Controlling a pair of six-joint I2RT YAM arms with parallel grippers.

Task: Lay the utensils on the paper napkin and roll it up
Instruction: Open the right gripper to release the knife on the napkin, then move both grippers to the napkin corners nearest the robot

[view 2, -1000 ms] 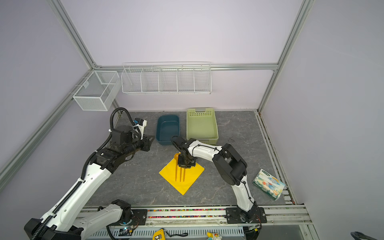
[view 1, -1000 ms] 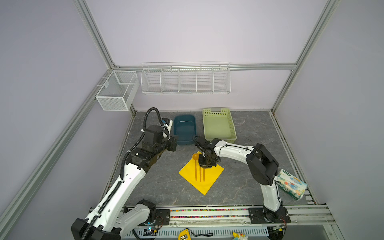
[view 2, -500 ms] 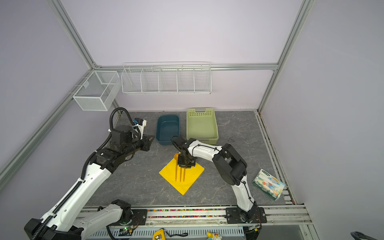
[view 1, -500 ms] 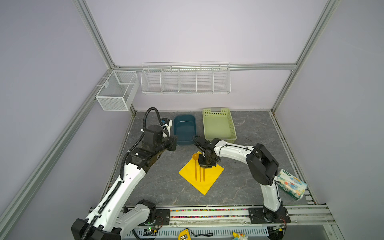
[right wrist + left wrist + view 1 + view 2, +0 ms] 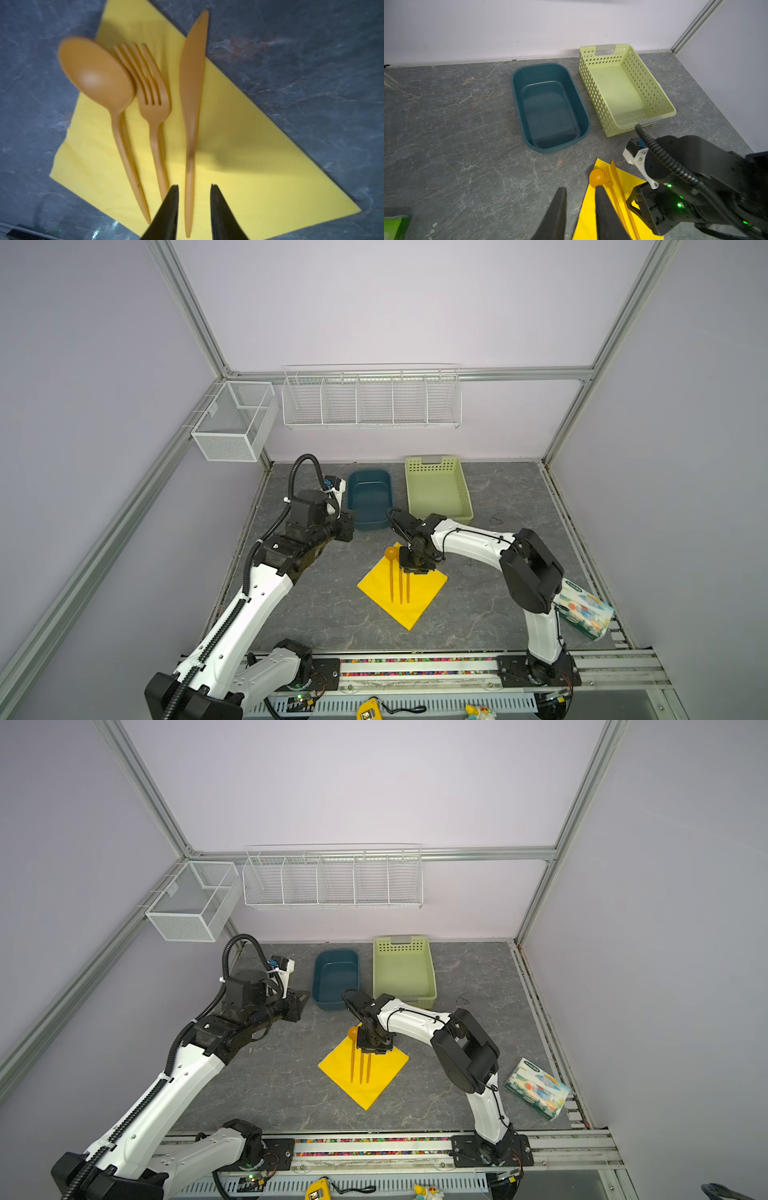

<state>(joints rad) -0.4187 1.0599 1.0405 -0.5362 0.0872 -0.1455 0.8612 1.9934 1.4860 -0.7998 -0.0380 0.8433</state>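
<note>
Paper napkin (image 5: 424, 593): we record plain bright yellow.
Utensils (image 5: 154, 112): orange-brown, all three alike.
Tub (image 5: 369, 499): dark teal, at eleven o'clock of the napkin.
Basket (image 5: 436, 493): pale green, round-hole pattern, at one o'clock.
Tabletop (image 5: 478, 605): grey, pale marble veining.
Tissue pack (image 5: 584, 612): white and teal, multicoloured print, at three o'clock.

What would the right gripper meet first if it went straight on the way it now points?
The right gripper points down, jaws open astride the handle of the slim orange-brown plastic knife; it would likely land on the thin yellow paper napkin beside that handle. Its height is unclear.
</note>
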